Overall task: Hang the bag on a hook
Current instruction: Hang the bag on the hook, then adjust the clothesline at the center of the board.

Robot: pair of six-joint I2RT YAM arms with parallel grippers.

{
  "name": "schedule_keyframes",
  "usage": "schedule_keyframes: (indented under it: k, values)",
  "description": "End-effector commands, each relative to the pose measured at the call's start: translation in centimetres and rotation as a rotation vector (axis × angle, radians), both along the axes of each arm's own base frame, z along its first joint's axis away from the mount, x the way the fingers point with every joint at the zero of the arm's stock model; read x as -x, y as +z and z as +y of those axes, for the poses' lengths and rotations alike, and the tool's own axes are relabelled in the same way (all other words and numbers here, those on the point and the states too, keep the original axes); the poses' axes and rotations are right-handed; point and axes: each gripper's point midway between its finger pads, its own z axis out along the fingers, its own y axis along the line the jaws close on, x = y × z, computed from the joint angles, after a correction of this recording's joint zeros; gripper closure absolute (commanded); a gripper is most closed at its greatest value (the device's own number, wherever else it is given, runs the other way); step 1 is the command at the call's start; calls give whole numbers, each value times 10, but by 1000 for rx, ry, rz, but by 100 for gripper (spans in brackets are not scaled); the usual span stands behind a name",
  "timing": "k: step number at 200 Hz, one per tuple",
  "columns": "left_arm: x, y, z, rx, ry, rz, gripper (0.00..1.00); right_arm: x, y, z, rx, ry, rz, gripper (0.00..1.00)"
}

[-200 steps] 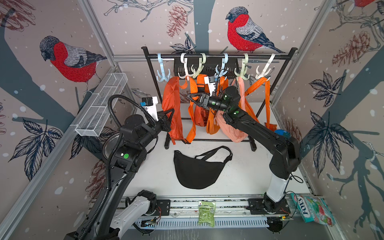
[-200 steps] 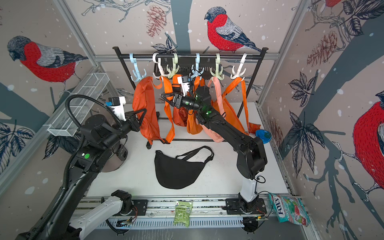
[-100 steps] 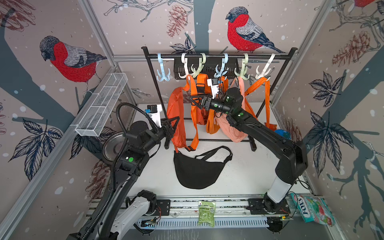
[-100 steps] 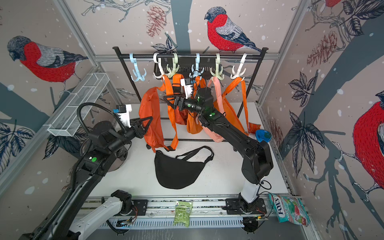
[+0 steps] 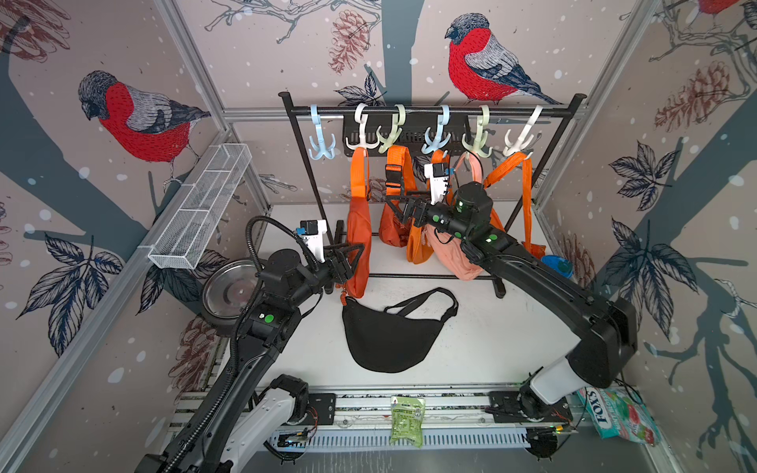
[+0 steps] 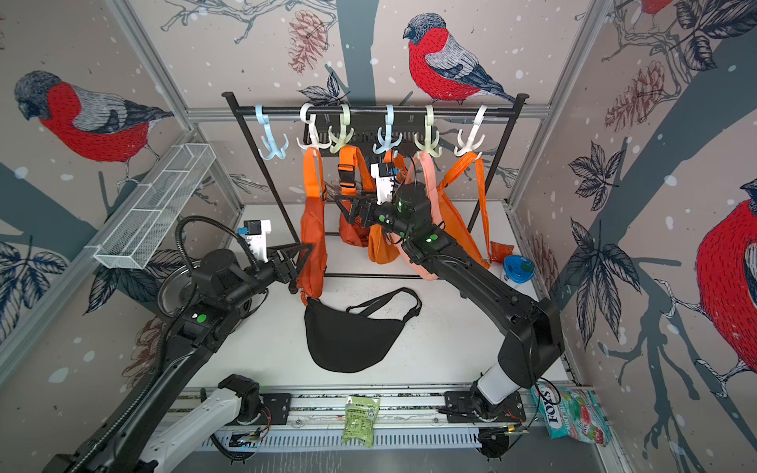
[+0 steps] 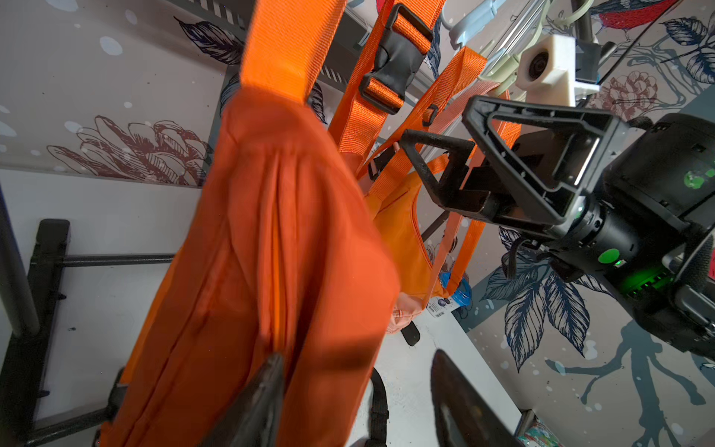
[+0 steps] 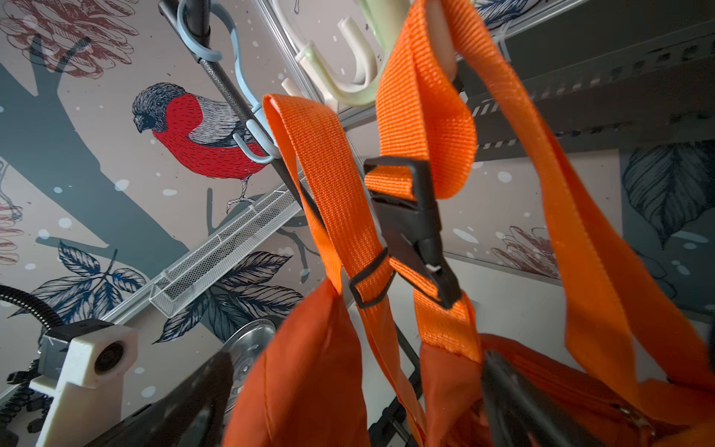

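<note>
The orange bag (image 5: 358, 241) hung on its white hook (image 5: 361, 139), left of centre. My left tool (image 5: 353, 262) and right tool (image 5: 395, 207) both gaped, released. Next, I judged, came the black bag (image 5: 389, 331), lower centre, lifted by its strap (image 5: 413, 299).

The black left arm (image 5: 254, 340) is stretched forward, its triangular-fingered left gripper (image 5: 354, 260) held parted. The black right arm (image 5: 545, 286) is angled higher, its matching right gripper (image 5: 395, 209) spread wide.

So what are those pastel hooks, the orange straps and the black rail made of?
Pastel hooks: likely moulded plastic, smooth with a soft sheen. Orange straps: woven webbing, the ribbed weave shows; probably nylon or polyester. Black rail: seemingly a metal tube, with a matte, finely speckled coating.
</note>
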Motion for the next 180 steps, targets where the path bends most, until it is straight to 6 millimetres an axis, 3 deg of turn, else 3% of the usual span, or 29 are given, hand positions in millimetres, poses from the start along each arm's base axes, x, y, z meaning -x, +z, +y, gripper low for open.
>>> schedule_keyframes:
  k: [1, 43, 107, 129, 174, 180]
  values:
    - [3, 16, -10, 52, -66, -69, 37, 2, 4, -13, 39, -79, -57, 0]
    - [2, 9, -22, 42, -106, -57, 33, 22, 1, -20, 87, -103, -100, 0]
    - [-15, 6, -15, 25, -25, -49, 30, 45, -20, -28, 157, -105, -121, 0]
    - [-31, 2, 5, 6, 109, -20, 28, 52, -31, -28, 188, -98, -122, 0]
    - [-60, 15, 72, -24, 408, -56, 24, 65, -60, -36, 236, -92, -107, 0]
    - [-67, 15, 79, -30, 430, -56, 24, 72, -52, -42, 217, -91, -126, 0]
